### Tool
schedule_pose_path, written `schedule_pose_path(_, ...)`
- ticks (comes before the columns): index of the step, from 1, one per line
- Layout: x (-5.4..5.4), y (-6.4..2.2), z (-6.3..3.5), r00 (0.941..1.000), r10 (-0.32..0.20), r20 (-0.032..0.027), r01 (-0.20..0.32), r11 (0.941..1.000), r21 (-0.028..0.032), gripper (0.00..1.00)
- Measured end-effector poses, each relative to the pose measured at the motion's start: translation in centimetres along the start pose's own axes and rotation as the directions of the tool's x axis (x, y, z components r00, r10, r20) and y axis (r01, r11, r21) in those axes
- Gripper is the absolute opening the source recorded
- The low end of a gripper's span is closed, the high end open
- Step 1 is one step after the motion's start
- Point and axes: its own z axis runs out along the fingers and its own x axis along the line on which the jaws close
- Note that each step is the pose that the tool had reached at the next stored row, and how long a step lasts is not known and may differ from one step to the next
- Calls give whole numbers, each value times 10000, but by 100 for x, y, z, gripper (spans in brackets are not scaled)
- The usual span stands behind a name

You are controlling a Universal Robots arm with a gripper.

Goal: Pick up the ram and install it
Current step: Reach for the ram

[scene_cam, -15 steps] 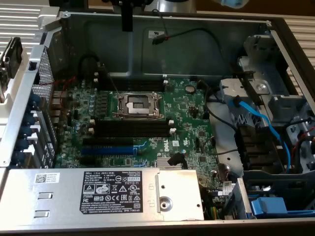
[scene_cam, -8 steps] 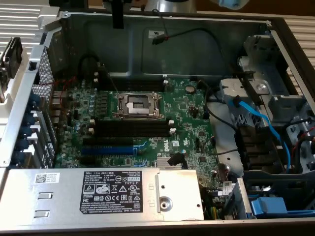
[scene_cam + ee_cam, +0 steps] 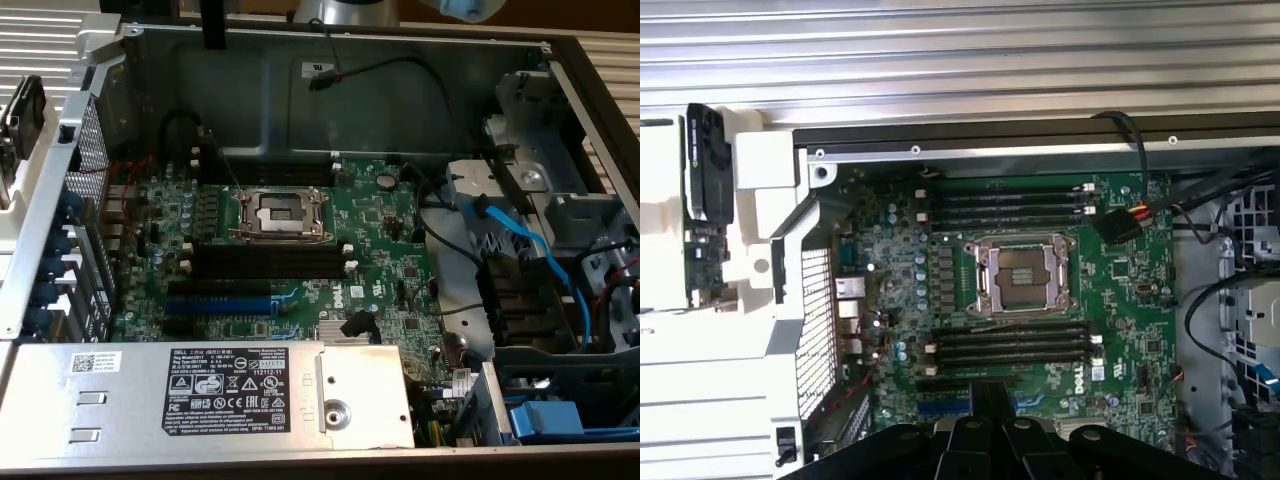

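Note:
The ram (image 3: 704,190) is a dark green stick lying on a white holder (image 3: 665,240) outside the case, beside the perforated end wall. In the exterior view the ram (image 3: 22,108) is at the far left edge. My gripper (image 3: 991,398) hangs high above the motherboard (image 3: 1120,300), over the blue expansion slot (image 3: 940,405), well away from the ram. Its black fingers stand together with nothing between them. The long black slots (image 3: 268,262) beside the CPU socket (image 3: 282,212) look empty, and so does the second bank (image 3: 1005,205).
The open metal case has a grey power supply (image 3: 200,395) along its front and a drive bay with blue cables (image 3: 530,250) on the exterior view's right. A black cable with a connector (image 3: 1120,222) lies over the board's edge. Part of the arm (image 3: 345,10) shows above the rear wall.

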Motion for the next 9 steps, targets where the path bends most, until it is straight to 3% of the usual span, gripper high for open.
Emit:
schedule_pose_path(7, 292, 22, -6, 10000, 0, 7, 0, 10000, 0, 10)
schedule_pose_path(9, 351, 18, -9, 10000, 1, 68, -1, 10000, 31, 10)
